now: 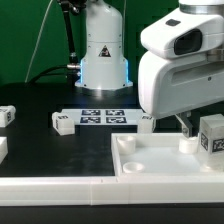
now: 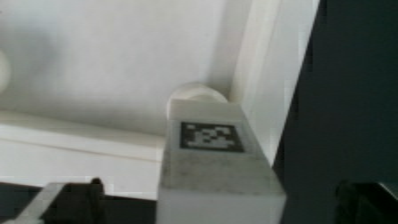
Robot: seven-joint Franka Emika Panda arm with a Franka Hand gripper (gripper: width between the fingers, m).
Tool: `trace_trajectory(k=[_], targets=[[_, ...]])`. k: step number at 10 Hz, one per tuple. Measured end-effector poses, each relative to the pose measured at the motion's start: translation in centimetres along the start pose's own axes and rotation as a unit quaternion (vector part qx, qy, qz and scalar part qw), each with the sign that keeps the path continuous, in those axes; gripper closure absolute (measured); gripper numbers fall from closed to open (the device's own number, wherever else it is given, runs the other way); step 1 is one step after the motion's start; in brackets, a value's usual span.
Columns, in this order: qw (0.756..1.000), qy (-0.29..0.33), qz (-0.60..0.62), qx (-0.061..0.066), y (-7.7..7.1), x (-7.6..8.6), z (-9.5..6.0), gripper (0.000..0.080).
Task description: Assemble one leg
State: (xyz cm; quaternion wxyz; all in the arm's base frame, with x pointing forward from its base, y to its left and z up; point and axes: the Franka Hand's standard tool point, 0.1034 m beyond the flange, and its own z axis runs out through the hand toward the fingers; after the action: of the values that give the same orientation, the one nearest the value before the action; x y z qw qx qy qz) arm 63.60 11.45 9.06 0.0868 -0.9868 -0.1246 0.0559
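In the wrist view a white leg (image 2: pixel 214 150) with a black-and-white tag on its face lies between my gripper (image 2: pixel 217 208) fingers. Its rounded end sits in a corner of the large white tray-like panel (image 2: pixel 107 90). Both dark fingertips (image 2: pixel 71 205) stand apart from the leg's sides, so the gripper is open. In the exterior view my gripper (image 1: pixel 185 124) hangs low over the panel (image 1: pixel 150 170) at the exterior view's right, at the tagged white leg (image 1: pixel 186 143). The hand hides most of the fingers there.
The tagged leg (image 1: pixel 213 135) stands at the panel's right end. More white legs lie on the black table at the exterior view's left (image 1: pixel 63 122), (image 1: pixel 5 115). The marker board (image 1: pixel 100 117) lies before the robot base (image 1: pixel 104 55).
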Motion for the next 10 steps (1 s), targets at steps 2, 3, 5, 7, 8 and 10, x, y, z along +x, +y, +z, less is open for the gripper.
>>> trace_trajectory(k=[2,3,5,7,8,10], targets=[[1.000,0.000,0.000,0.000,0.02,-0.01,0.03,0.0415],[1.000,0.000,0.000,0.000,0.07,0.00,0.02,0.0508],[1.000,0.000,0.001,0.000,0.09,-0.01,0.03,0.0508],[1.000,0.003,0.016,0.000,0.10,0.01,0.05,0.0508],[0.998,0.018,0.052,-0.001,0.10,-0.17,0.05,0.0508],[0.982,0.044,0.184,-0.002,0.15,-0.45,0.08,0.0508]])
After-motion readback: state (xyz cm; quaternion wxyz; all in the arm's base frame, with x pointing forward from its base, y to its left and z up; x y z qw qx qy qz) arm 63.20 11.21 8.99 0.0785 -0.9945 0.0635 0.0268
